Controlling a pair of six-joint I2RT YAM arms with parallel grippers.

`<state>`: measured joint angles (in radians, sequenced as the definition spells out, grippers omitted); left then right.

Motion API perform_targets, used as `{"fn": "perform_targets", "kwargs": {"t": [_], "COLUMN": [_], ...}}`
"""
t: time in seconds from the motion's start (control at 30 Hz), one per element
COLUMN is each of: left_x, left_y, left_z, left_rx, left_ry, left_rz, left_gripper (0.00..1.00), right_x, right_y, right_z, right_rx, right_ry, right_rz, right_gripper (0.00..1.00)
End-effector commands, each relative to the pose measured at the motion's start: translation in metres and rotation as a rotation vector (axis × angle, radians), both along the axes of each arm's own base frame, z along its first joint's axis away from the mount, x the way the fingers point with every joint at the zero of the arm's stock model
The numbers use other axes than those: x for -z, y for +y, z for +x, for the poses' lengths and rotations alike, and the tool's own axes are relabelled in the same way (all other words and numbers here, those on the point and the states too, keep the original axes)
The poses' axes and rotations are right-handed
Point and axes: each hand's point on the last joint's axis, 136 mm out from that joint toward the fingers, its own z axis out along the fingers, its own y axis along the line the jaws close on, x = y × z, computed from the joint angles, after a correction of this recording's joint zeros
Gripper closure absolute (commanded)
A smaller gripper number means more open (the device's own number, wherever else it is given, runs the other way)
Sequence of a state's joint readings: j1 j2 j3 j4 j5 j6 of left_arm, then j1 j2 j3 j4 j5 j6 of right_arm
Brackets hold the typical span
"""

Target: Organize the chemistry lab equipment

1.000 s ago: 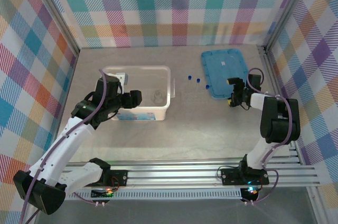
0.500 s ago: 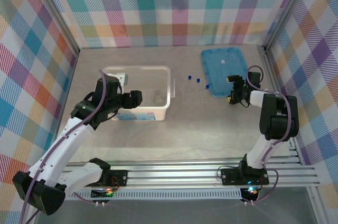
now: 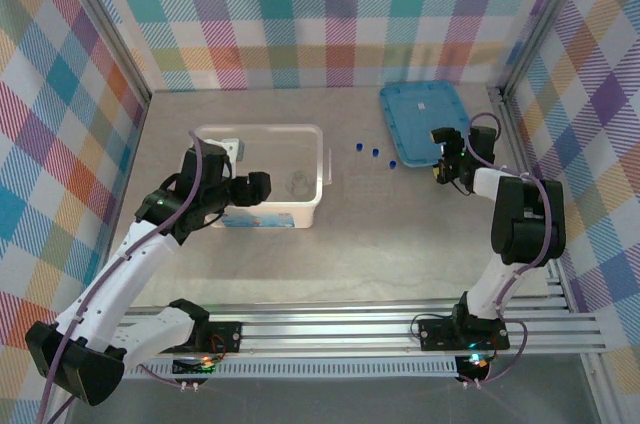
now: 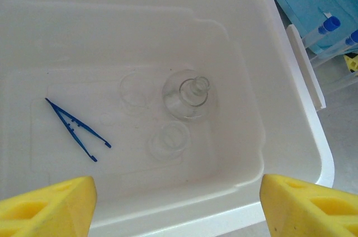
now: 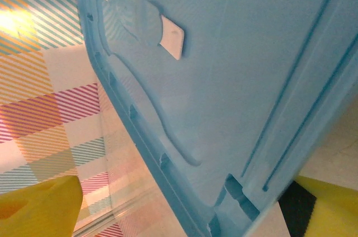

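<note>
The white box [image 4: 306, 72] holds one pair of blue tweezers [image 4: 75, 129], one clear flask [image 4: 186, 94] and two small clear cups [image 4: 134, 89] [image 4: 168, 139]; right of the box lie three blue-capped tubes [image 3: 375, 153] and one blue lid [image 3: 420, 134].

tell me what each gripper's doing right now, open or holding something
Left gripper: open, empty, over the large translucent plastic box.
Right gripper: open, flat blue rectangular lid between its wide fingers, unclamped.

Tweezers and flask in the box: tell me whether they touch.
Apart. The left wrist view shows the tweezers lying on the box floor well left of the flask, with bare white plastic between them.
</note>
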<state>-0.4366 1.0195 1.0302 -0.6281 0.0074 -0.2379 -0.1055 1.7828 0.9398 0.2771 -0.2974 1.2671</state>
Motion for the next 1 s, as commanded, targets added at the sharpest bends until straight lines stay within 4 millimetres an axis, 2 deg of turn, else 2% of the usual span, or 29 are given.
{"fn": "perform_targets", "kwargs": {"t": [0.0, 0.3, 0.43, 0.6, 0.73, 0.97], "left_x": [-0.001, -0.002, 0.003, 0.002, 0.002, 0.005], "left_y": [-0.002, 0.002, -0.002, -0.002, 0.000, 0.002], "left_z": [-0.003, -0.006, -0.005, -0.005, -0.005, -0.004], "left_rx": [0.020, 0.012, 0.020, 0.017, 0.012, 0.007], "left_ry": [0.003, -0.009, 0.004, 0.001, -0.004, -0.001], "left_rz": [0.003, 0.002, -0.007, -0.010, -0.002, 0.007], "left_gripper": [0.23, 0.23, 0.23, 0.23, 0.23, 0.23], "right_x": [-0.050, -0.074, -0.077, -0.070, -0.067, -0.050], "right_y": [0.002, -0.004, -0.004, -0.003, -0.004, -0.004], "right_z": [0.016, 0.010, 0.018, 0.020, 0.024, 0.031], "right_rx": [-0.016, 0.039, 0.047, 0.058, 0.062, 0.113], "right_ry": [-0.153, -0.222, -0.250, -0.217, -0.195, -0.164], "right_rz": [-0.020, -0.049, -0.029, -0.003, 0.001, 0.097], "right_gripper": [0.09, 0.12, 0.14, 0.18, 0.31, 0.32]}}
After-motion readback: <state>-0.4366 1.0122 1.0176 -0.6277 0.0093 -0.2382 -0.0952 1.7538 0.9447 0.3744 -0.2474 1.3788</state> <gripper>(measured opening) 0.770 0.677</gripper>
